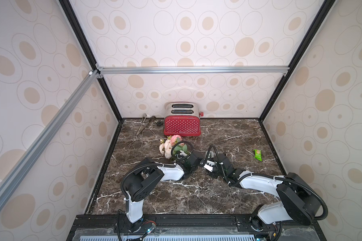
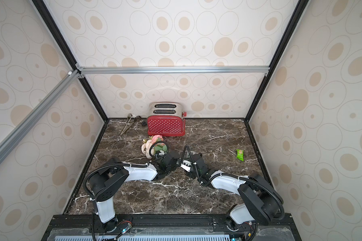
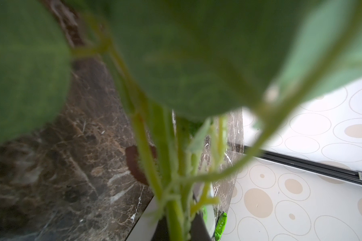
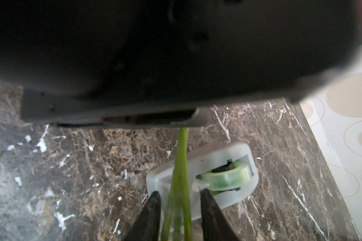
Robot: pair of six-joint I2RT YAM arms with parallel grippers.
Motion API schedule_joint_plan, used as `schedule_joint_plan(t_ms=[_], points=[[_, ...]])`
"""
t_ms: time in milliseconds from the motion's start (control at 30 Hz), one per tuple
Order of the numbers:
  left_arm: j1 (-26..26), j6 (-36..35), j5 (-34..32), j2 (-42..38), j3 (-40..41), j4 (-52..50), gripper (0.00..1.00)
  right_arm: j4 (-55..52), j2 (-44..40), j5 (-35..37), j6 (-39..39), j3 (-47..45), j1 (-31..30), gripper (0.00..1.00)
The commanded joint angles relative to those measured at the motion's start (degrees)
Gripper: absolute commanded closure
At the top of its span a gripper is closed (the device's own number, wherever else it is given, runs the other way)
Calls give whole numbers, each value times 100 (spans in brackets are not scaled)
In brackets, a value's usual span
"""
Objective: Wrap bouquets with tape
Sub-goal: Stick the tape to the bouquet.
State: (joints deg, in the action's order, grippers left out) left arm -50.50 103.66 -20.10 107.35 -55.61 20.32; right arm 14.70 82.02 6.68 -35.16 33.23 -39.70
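The bouquet (image 1: 171,146) of pink and cream flowers lies left of the table's centre, and both top views show it (image 2: 153,146). Its green stems (image 4: 181,167) run right into my left gripper (image 1: 196,161), which is shut on them. In the left wrist view the blurred stems (image 3: 171,208) and leaves fill the picture. My right gripper (image 4: 179,194) faces the left one. It is open, with its black fingers (image 4: 155,208) either side of the stems and a gap on each side. The grey-white tape dispenser (image 4: 217,158) sits on the marble under the stems. Its roll lies close to one fingertip.
A red dotted toaster (image 1: 182,125) stands at the back wall, with metal tongs (image 1: 143,125) to its left. A green snack packet (image 1: 257,154) lies at the right. Patterned walls close in the dark marble tabletop (image 1: 196,198) on three sides.
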Motion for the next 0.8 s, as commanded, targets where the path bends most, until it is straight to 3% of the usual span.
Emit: schedule_joint_plan(t_ms=[0,233,433,767], points=[[26,-13,-69,-188,-46,-51,100,226,133,256,-359,153,-147,66],[31,41,67,-135,-90,-89,100,350,273,388,-613,174,-310,74],[26,32,89,-135,-74,-55,100,380,381,431,-693,200,-348,73],[31,32,85,-161,-51,-59,100,308,340,464,-668,131,-431,93]])
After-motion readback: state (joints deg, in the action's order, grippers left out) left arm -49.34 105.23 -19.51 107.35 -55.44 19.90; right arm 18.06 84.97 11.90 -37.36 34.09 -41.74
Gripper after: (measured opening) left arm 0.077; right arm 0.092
